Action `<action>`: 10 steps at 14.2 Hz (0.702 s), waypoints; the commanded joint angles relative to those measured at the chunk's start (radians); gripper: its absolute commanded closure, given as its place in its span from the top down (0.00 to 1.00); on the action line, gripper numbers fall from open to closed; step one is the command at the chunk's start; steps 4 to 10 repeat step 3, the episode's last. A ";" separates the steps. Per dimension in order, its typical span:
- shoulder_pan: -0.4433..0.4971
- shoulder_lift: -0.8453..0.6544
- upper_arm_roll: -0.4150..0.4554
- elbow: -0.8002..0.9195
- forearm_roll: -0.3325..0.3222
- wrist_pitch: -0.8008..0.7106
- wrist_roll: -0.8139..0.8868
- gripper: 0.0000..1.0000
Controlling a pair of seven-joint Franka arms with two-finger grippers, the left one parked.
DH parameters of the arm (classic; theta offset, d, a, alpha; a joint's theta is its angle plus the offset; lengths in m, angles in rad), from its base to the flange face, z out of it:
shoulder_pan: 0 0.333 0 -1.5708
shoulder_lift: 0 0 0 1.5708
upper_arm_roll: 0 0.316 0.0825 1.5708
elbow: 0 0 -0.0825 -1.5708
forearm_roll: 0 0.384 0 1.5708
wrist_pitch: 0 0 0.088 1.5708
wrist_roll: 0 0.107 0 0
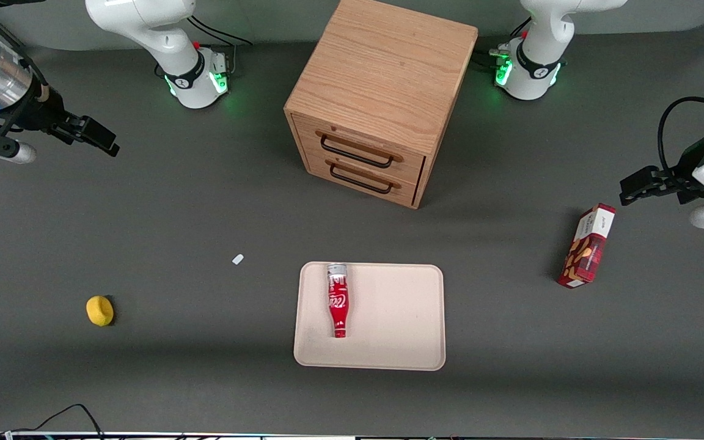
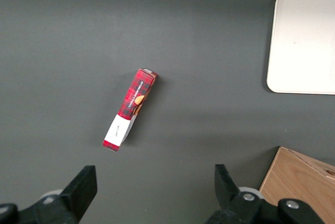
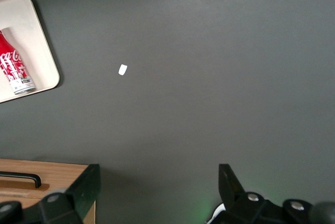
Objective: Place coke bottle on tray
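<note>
**Operator:** State of the gripper (image 1: 98, 137)?

**Technician:** It hangs above the bare grey table (image 1: 162, 220) in the upper corner of the front view, at the working arm's end. In the right wrist view the gripper (image 3: 157, 187) has its 2 fingers (image 3: 86, 187) spread wide apart, with only table surface between them.

**Operator:** Nearest items?

**Technician:** 1 small white scrap (image 1: 238, 259) lies on the table between the gripper and the tray. 1 yellow lump (image 1: 100, 310) sits lower in the frame, nearer the front camera, well apart from both.

**Operator:** Location of the coke bottle (image 1: 338, 300)?

**Technician:** It lies on its side on the tray (image 1: 388, 318), in the lower centre of the front view. It rests along the tray edge toward the working arm. The red cap points at the front camera; the silvery base touches or nearly touches the rim nearest the wooden cabinet (image 1: 376, 104).

**Operator:** Remaining items?

**Technician:** The cabinet stands in the upper centre, showing 2 drawers with dark handles. 1 red snack box (image 1: 587, 247) lies toward the parked arm's end.
</note>
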 commanded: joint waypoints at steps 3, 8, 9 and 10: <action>0.007 0.047 -0.032 0.092 0.013 -0.032 0.016 1.00; 0.007 0.047 -0.032 0.092 0.013 -0.032 0.016 1.00; 0.007 0.047 -0.032 0.092 0.013 -0.032 0.016 1.00; 0.007 0.047 -0.032 0.092 0.013 -0.032 0.016 1.00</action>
